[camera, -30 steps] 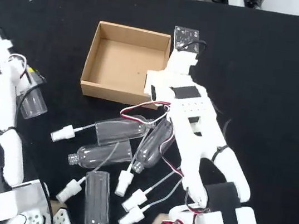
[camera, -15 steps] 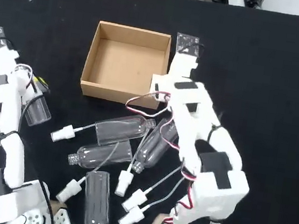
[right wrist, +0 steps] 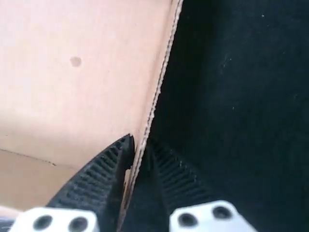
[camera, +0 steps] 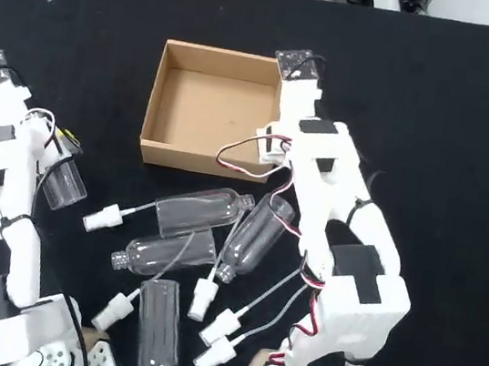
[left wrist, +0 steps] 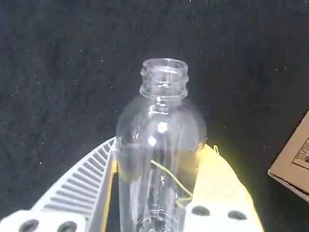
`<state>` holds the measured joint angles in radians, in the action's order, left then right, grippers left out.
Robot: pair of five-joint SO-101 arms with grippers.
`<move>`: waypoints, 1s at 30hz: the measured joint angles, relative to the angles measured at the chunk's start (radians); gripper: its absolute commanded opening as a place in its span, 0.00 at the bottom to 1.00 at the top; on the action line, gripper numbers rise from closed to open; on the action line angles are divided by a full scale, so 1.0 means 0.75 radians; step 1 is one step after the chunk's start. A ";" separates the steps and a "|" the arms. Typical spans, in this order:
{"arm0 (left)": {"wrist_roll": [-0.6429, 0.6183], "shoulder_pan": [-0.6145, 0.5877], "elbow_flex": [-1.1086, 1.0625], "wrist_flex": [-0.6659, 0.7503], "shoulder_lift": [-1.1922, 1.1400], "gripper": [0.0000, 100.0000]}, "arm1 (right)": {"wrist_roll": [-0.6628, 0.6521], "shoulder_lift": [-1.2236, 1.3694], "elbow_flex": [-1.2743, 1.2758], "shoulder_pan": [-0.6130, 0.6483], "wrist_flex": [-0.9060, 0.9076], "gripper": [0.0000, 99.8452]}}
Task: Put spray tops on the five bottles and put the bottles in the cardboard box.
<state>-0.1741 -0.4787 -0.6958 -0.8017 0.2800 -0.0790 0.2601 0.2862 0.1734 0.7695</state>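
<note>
The open cardboard box (camera: pixel 195 157) stands at the table's middle back. My right gripper (right wrist: pixel 139 145) is shut on the box's (right wrist: pixel 72 72) right wall, one finger inside and one outside; from above the right gripper (camera: pixel 274 147) sits at that wall. At the left, my left gripper (camera: pixel 57 162) is shut on a clear bottle (camera: pixel 65 184) that has no top, its open neck (left wrist: pixel 163 72) pointing away over the black cloth. Several more bottles lie in front of the box; none carries a white spray top (camera: pixel 101 217).
Loose spray tops (camera: pixel 221 326) with thin tubes lie near the front edge between the arm bases. An uncapped bottle (camera: pixel 158 327) lies at the front. Black cloth (camera: pixel 455 132) covers the table, with open room at the right and back.
The right gripper has closed in on the box's right wall, and the box has slid slightly right. The left arm has lowered the bottle a little toward the middle.
</note>
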 measured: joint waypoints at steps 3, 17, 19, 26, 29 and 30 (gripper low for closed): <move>0.000 0.000 0.000 0.000 0.000 0.03 | 0.012 -0.065 0.090 0.000 -0.016 0.01; -0.010 -0.004 -0.176 0.000 0.280 0.03 | 0.039 -0.243 0.331 0.029 -0.151 0.17; -0.010 -0.004 -0.227 0.000 0.372 0.03 | 0.039 -0.211 0.282 0.029 -0.108 0.20; -0.010 -0.004 -0.301 0.049 0.468 0.03 | 0.072 -0.338 0.166 0.033 0.074 0.20; -0.010 -0.004 -0.307 0.049 0.481 0.03 | 0.072 -0.483 0.164 0.033 0.174 0.20; -0.010 -0.004 -0.307 0.049 0.481 0.03 | 0.072 -0.526 0.164 0.033 0.217 0.20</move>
<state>-0.1818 -0.4818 -0.9260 -0.7649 0.6406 -0.0253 -0.1343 0.4089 0.1979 0.9321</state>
